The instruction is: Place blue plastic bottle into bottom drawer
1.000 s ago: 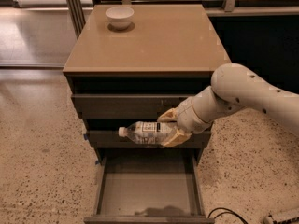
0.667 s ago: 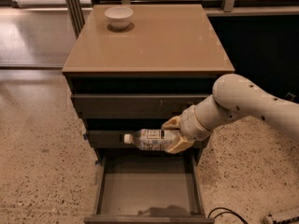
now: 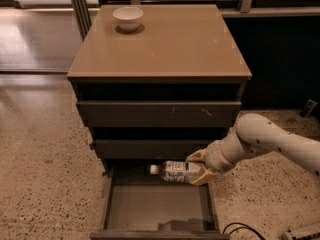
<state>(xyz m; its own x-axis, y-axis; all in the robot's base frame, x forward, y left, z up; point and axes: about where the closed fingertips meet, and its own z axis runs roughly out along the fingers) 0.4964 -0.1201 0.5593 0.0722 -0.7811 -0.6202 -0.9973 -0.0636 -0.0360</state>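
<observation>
Blue plastic bottle [image 3: 172,171] on its side, cap pointing left, over the rear of the pulled-out bottom drawer [image 3: 156,209] | my gripper [image 3: 199,167] clamped round its base end | white bowl [image 3: 128,18] sitting on the cabinet top [image 3: 190,44]

white bowl [image 3: 128,18] sits back left on the tan cabinet top [image 3: 165,49]; black cable [image 3: 239,227] on the floor [image 3: 45,174].
</observation>
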